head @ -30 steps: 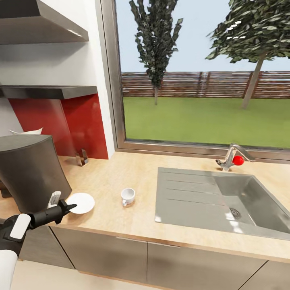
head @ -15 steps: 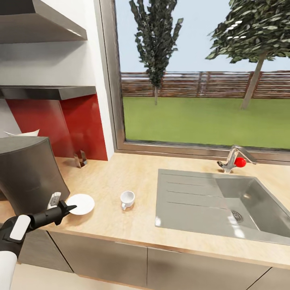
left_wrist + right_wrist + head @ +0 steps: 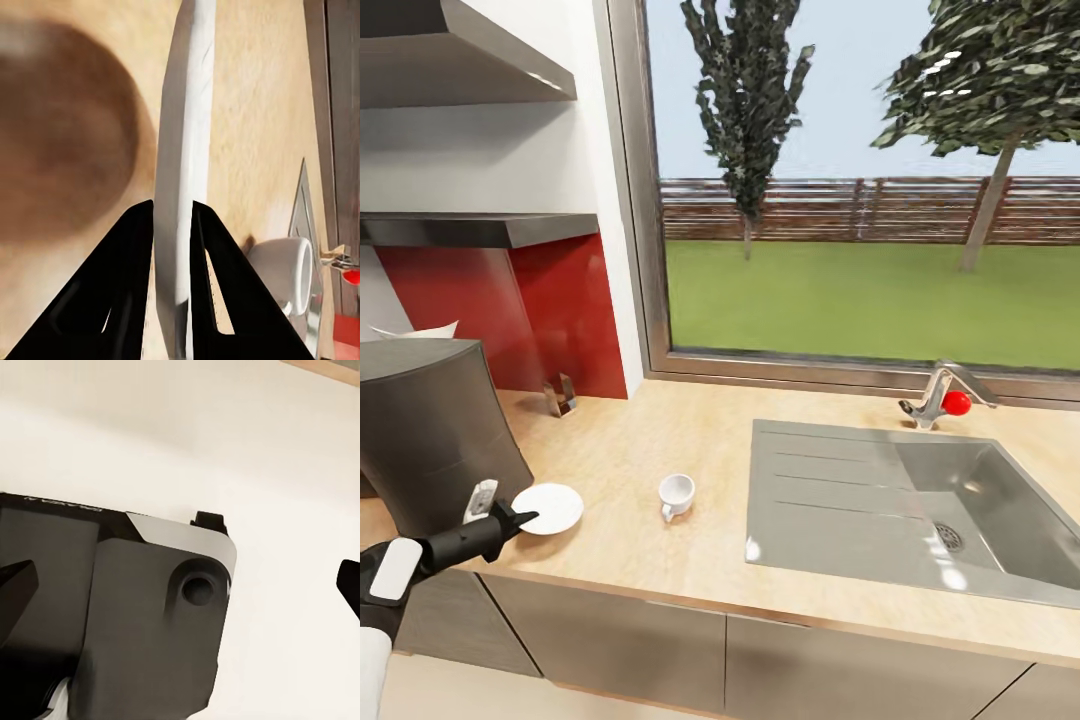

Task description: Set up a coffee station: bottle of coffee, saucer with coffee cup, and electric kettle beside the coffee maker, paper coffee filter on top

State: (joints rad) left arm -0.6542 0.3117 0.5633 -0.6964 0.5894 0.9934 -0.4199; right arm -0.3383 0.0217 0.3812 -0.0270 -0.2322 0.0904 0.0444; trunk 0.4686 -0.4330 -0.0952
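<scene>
Left wrist view: we have the left tool [image 3: 172, 225] pinched narrow on the rim of the saucer [image 3: 184, 135], one dark finger on each face of the thin white edge, plate seen edge-on. Head view confirms it: left tool [image 3: 510, 518] clamps the near rim of the saucer [image 3: 550, 507], which sits at or just above the worktop [image 3: 660, 440], we cannot tell if it is lifted. Coffee maker [image 3: 425, 430] stands right behind the tool, close to its far side, with the paper filter [image 3: 415, 330] on top. Coffee cup [image 3: 677, 494] stands ahead of the fingertips past the saucer, apart from it, handle towards us. Right wrist view gives us the right tool's fingers set wide apart with nothing between them, robot body below. We judge the step is placing the saucer next to the coffee maker. To do it well we keep the plate level, slide low, stop just beside the machine without bumping it, set it flat before letting go, then back straight out along the fingers so the rim isn't dragged. Thin rim grip may slip or tip.
</scene>
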